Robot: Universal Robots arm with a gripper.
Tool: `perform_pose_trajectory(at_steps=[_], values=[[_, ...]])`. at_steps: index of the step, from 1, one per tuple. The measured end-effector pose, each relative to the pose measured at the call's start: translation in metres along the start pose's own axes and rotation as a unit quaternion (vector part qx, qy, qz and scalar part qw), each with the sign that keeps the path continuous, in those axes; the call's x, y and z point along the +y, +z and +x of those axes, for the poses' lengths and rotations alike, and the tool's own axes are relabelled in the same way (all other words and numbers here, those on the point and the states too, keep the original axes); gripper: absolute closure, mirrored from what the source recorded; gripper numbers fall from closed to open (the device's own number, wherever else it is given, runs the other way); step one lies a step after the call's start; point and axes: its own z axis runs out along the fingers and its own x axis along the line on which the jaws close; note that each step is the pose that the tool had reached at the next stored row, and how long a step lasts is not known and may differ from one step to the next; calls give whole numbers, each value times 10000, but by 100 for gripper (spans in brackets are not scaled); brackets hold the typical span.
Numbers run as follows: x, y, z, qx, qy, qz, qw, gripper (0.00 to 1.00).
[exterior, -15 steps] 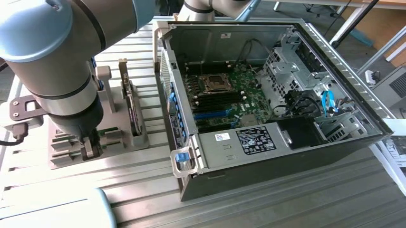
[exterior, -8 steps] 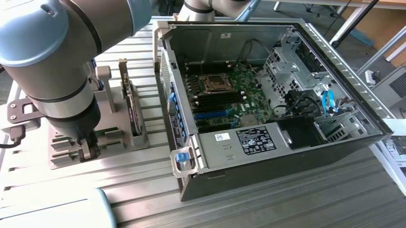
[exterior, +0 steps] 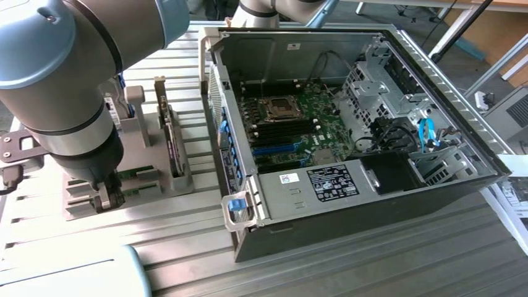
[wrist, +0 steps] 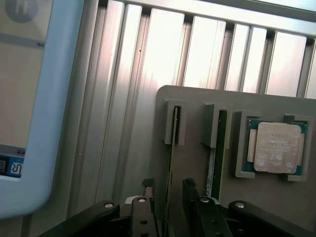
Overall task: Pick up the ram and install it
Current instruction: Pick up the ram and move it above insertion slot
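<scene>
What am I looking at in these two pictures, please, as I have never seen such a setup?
This is one grey-and-blue robot arm ending in a black gripper. The exterior view comes from a camera off the arm; the wrist view comes from one on the wrist, looking past the gripper. On the ribbed metal table stand an open black computer case and a grey plastic holder. The holder carries a square silver processor chip and the thin green ram stick, standing on edge. The gripper is open, one finger on each side of the ram; nothing is held yet.
</scene>
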Motion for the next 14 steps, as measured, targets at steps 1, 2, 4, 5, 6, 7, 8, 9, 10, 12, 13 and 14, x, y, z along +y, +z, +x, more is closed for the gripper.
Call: perform_pose_trajectory(at_steps=[1,2,4,5,6,7,8,9,10,12,13,14], values=[[0,0,0,0,0,0,10000,64],[0,0,0,0,0,0,10000,65],[0,0,0,0,0,0,10000,72],[0,1,0,0,0,0,10000,78],[0,1,0,0,0,0,10000,85],[0,1,0,0,0,0,10000,86],[0,1,0,0,0,0,10000,86],[0,1,0,0,0,0,10000,86],[0,1,0,0,0,0,10000,86],[0,1,0,0,0,0,10000,86],[0,2,0,0,0,0,10000,86],[0,2,0,0,0,0,10000,86]])
